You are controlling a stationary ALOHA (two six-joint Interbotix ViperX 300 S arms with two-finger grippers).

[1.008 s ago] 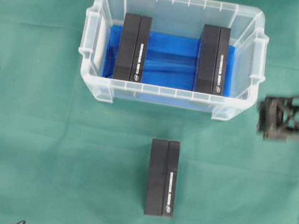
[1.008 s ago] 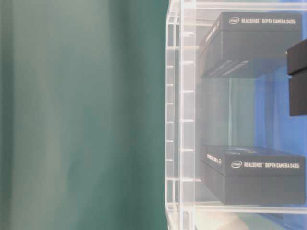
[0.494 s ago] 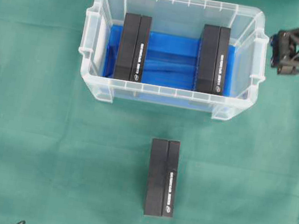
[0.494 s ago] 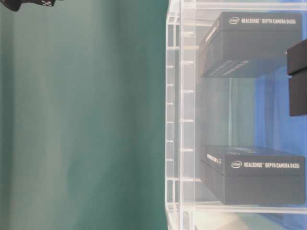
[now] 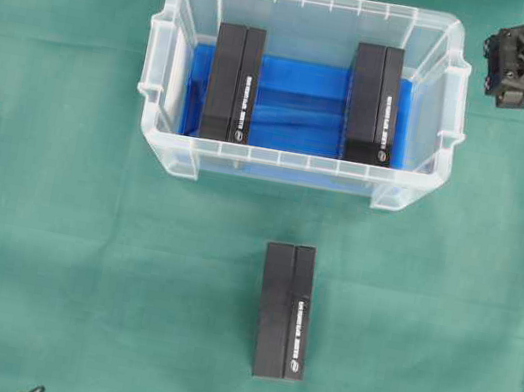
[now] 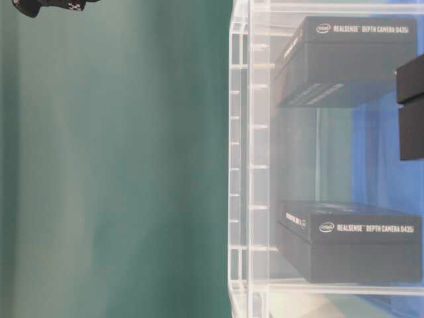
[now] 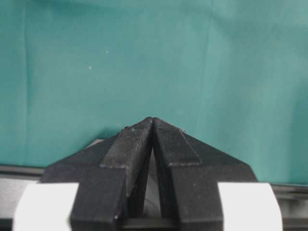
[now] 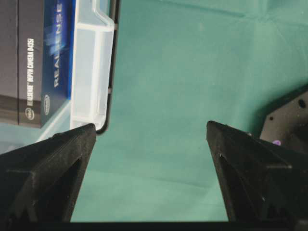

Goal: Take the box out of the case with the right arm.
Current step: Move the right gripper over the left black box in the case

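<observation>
While the left gripper (image 7: 152, 126) sits pressed together over bare green cloth (image 5: 55, 220), we see two black boxes, one (image 5: 233, 82) left and one (image 5: 374, 103) right, inside the case (image 5: 286, 175), a third box (image 5: 284, 311) lying outside, and the right gripper (image 8: 151, 139) spread, empty, beside the case's right rim.

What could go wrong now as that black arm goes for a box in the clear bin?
The right gripper is open beside the case, near its rim handle; coming in low, it might bump the rim and shove the case. The box by the right wall sits close to that wall, so one finger may lack room and the grasp could slip.
</observation>
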